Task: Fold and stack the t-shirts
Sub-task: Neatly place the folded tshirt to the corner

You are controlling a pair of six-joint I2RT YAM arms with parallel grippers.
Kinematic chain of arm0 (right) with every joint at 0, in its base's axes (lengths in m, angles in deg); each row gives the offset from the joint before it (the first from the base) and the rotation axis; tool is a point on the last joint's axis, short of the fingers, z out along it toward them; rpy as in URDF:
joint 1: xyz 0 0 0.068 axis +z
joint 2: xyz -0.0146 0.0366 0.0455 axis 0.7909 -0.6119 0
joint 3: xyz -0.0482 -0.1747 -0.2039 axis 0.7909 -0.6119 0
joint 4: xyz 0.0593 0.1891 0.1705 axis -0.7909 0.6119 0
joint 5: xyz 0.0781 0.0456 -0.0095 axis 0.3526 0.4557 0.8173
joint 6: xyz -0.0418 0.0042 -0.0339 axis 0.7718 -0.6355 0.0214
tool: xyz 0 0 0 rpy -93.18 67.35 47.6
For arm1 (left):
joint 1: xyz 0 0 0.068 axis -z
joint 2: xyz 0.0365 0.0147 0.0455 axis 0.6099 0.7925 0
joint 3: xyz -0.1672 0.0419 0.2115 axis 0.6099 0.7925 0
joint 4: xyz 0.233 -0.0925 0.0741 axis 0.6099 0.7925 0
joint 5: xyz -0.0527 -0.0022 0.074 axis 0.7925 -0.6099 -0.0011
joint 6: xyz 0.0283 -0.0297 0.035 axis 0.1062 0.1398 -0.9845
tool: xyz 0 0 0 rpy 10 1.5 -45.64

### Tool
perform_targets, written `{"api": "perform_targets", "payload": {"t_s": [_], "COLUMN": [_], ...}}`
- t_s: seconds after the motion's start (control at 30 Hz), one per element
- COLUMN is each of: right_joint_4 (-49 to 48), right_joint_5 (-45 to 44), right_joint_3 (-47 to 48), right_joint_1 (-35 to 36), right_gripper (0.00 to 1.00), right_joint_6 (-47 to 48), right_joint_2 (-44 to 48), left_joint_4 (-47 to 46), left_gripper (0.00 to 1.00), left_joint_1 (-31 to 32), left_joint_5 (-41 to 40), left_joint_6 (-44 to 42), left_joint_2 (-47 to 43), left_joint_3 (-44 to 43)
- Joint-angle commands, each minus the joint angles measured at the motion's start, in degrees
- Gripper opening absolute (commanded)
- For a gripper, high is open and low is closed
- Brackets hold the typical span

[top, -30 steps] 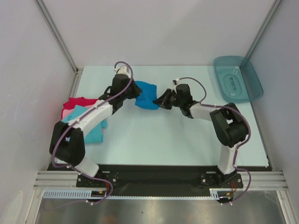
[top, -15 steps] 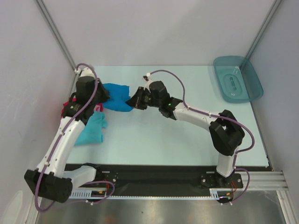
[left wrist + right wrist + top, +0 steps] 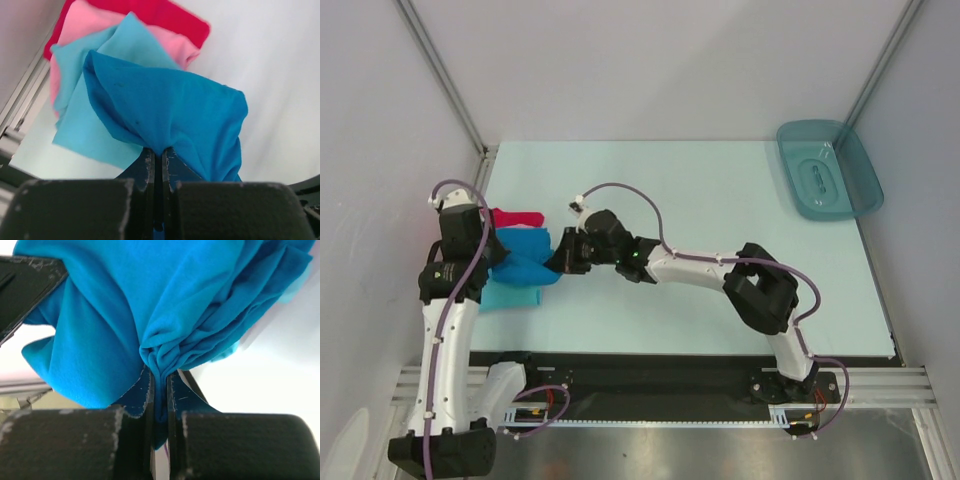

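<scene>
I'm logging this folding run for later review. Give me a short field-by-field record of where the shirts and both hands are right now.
held item: blue t-shirt, bunched, over the pile
left hand: shut on its edge
right hand: shut on a gathered fold
pile: turquoise t-shirt on pink t-shirt on red t-shirt
pile location: left side of table
teal tray: far right corner, no shirt inside

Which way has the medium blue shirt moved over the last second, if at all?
Yes. The medium blue shirt has moved left, away from the teal tray, and now overlaps the turquoise shirt.
</scene>
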Motion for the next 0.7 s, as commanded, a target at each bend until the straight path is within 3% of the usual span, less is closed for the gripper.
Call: {"api": "perform_targets", "payload": {"t_s": [0.0,0.37,0.67], "right_joint_4": [-1.17,-4.95,-5.74], "right_joint_5": [1.73,1.55,2.69], "right_joint_3": [1.71,-0.84,-1.81], "right_joint_1": [1.38,5.77,6.22], "right_gripper": [0.0,0.0,0.0], "right_joint_6": [0.19,-1.13,-1.57], "right_joint_2": [-1.02,-5.59,-5.78], "left_joint_4": [-1.79,0.13,-0.3], "left_gripper": [0.0,0.0,0.0], "left_joint_1": [-2.14,-4.78,-5.48], "left_joint_5": [-6.53,-9.44,-4.61], "left_joint_6": [-0.17,2.82,3.79], "left_joint_2": [-1.79,-1.44,-0.47], "left_joint_3": [2.08,6.75,6.39]}}
